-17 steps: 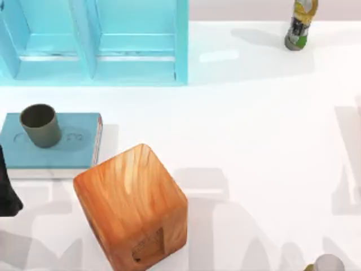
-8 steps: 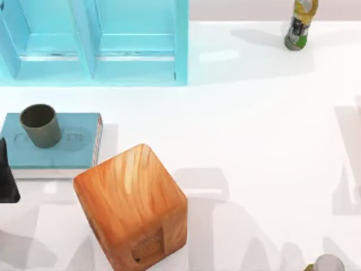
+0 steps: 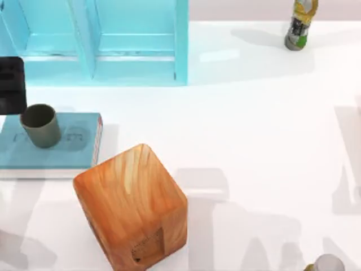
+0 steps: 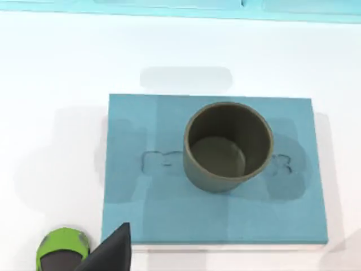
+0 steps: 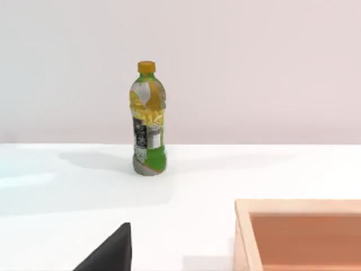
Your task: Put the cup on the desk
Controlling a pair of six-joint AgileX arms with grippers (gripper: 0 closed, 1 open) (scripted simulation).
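The white surface carries a turquoise shelf unit at upper left and a wooden block low in the frame. The olive-grey cup stands upright on a teal book at mid-left. The left gripper hangs at the left edge, still away from the cup; whether it is open, I cannot tell.

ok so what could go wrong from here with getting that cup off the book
1. The cup stands upright on the teal book; a sideways nudge from the left gripper could tip it.
2. The wooden block sits close beside the book, so setting down on the desk there risks a bump.
3. The book may slide if pressed.
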